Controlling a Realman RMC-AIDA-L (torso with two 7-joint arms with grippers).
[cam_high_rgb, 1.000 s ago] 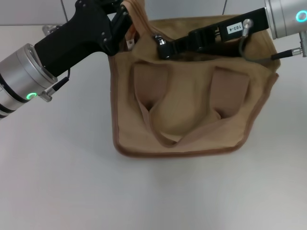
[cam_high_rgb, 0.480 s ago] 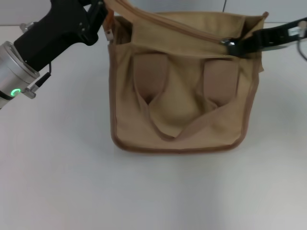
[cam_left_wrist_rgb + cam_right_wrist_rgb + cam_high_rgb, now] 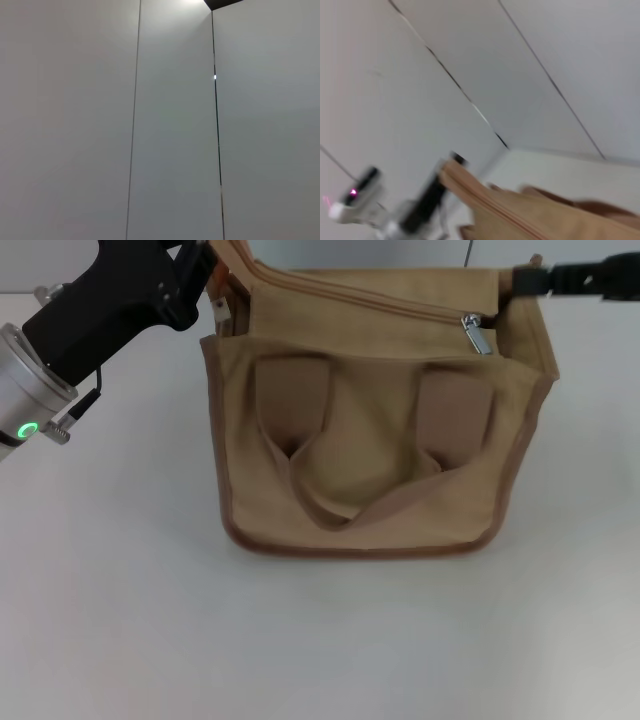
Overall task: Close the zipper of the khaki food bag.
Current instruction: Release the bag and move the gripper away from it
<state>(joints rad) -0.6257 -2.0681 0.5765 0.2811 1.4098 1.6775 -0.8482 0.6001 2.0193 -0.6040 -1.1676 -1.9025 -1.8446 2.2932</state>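
The khaki food bag (image 3: pixel 370 440) stands on the white table, its strap patches and looped handle facing me. The zipper (image 3: pixel 370 298) runs along its top, and the silver slider (image 3: pixel 475 332) hangs near the right end. My left gripper (image 3: pixel 205 270) is at the bag's top left corner, shut on the fabric end there and holding it up. My right gripper (image 3: pixel 524 280) is beside the bag's top right corner, clear of the slider. The right wrist view shows the bag's top edge (image 3: pixel 520 212) and the left gripper (image 3: pixel 420 205) farther off.
The white table (image 3: pixel 110 600) spreads around the bag on all sides. A grey panelled wall (image 3: pixel 160 120) stands behind and fills the left wrist view.
The slider has travelled from the left part of the track to near its right end. My right gripper has come off it and drawn away to the right. The bag shifted slightly left.
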